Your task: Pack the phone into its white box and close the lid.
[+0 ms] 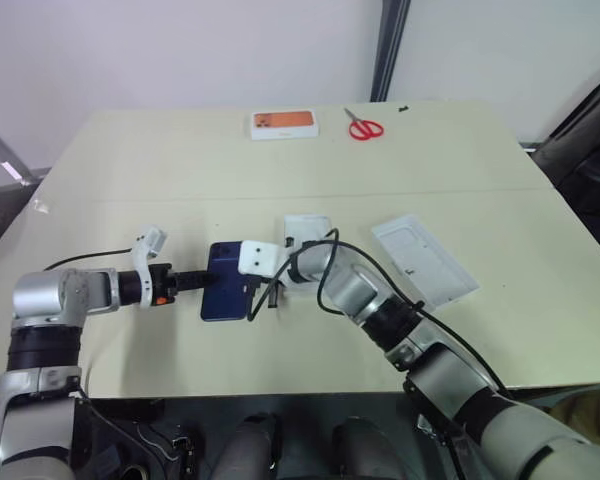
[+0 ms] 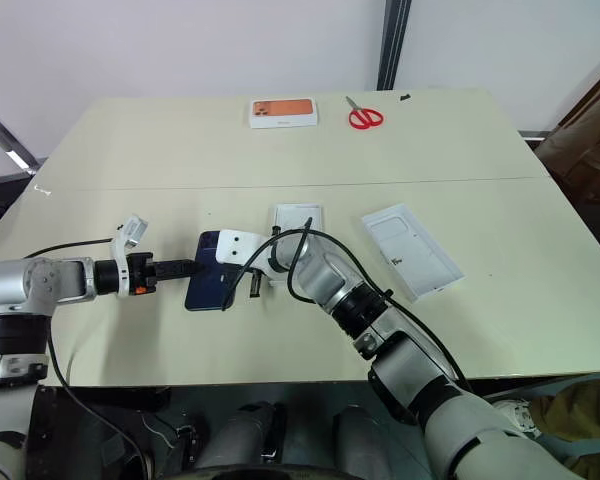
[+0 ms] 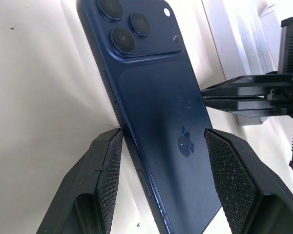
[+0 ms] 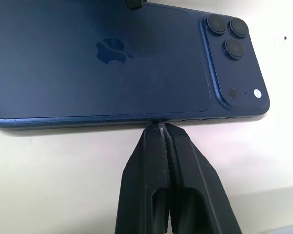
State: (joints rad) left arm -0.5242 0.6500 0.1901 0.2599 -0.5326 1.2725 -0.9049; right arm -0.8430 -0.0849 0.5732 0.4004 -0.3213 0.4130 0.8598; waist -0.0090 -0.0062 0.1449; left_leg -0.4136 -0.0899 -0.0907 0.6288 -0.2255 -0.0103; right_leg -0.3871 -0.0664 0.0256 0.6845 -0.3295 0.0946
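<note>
While the phone [image 1: 226, 283] lies back-up on the table [image 1: 130, 180], at about eight o'clock from the white box [image 1: 307, 229], my left gripper [image 1: 202, 282] comes in from nine o'clock with its fingers [image 3: 107, 178] spread either side of the phone, one pad against its edge, the other apart. My right gripper [image 4: 161, 127] is pinched fully together, tips butted against the phone's long side. Off at three o'clock sits the lid [image 1: 424, 259], inside up.

Navy-blue phone [image 1: 226, 283], white lid [image 1: 424, 258], red scissors [image 1: 362, 127], orange-and-white flat box [image 1: 283, 124], cream table [image 1: 180, 170].
</note>
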